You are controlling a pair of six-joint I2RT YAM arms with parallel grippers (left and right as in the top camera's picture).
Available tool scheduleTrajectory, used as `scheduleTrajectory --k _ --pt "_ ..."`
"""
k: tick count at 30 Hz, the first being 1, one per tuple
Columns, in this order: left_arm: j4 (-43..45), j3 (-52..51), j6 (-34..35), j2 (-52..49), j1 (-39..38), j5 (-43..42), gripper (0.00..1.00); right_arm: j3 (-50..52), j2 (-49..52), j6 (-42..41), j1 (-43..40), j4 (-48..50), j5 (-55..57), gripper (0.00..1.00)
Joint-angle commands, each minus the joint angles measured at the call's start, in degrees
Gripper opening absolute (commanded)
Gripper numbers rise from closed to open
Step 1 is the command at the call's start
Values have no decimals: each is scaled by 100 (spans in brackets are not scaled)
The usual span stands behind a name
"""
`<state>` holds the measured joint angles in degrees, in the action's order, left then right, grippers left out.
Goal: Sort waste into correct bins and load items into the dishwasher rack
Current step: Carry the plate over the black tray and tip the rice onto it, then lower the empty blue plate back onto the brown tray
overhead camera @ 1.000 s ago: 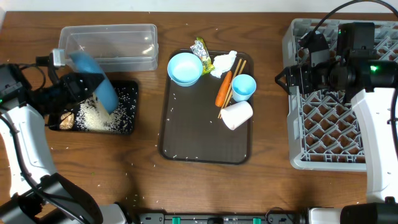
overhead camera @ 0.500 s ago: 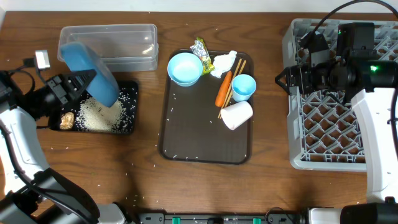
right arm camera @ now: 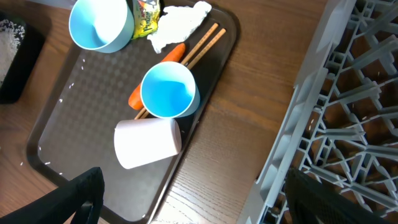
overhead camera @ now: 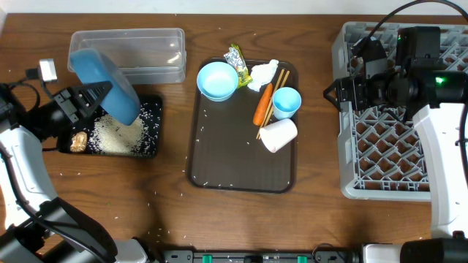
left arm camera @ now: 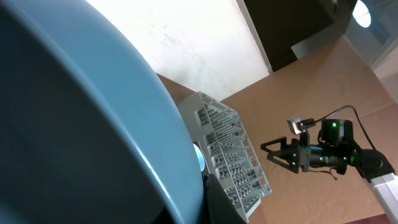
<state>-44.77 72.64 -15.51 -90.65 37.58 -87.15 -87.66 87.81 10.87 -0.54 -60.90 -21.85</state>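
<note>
Bright, even lighting from above, with soft, faint shadows around the dark brown serving tray (overhead camera: 241, 161). Left wrist view: close light blue round dish (left arm camera: 74, 124) blurred, white wall (left arm camera: 186, 37) overexposed.

The overhead view looks straight down from high above the tabletop (overhead camera: 175, 212), spanning the clear tub (overhead camera: 128, 55) at far left to the dishwasher rack (overhead camera: 380, 157) at right. The left wrist view sits tight against a light blue dish (left arm camera: 74, 124) and faces right, tilted, towards the rack and right arm (left arm camera: 336, 155). The right wrist view looks down closely on the brown serving tray (right arm camera: 81, 155) and the rack's left edge, both also seen overhead.
</note>
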Motion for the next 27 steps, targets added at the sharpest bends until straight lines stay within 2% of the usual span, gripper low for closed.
scheduleTrajectory --k 1,7,12,18,21,27 --pt "24 -15 -227 -17 -74 -280 6 -57 20 -9 -20 -11 0 86" --pt "46 -15 -223 258 -415 142 6 -57 20 -9 -20 -20 -2 86" --pt "17 -15 188 857 -1215 1611 6 -57 20 -11 -20 4 -7 86" --pt "-350 -15 673 1491 -2949 4266 6 -57 20 -11 -15 11 -72 86" --pt "-577 -17 846 1491 -3926 5184 6 -57 20 -11 -15 20 -74 86" --pt "-852 -17 1073 1086 -5600 6408 6 -57 20 -11 -13 22 -96 86"
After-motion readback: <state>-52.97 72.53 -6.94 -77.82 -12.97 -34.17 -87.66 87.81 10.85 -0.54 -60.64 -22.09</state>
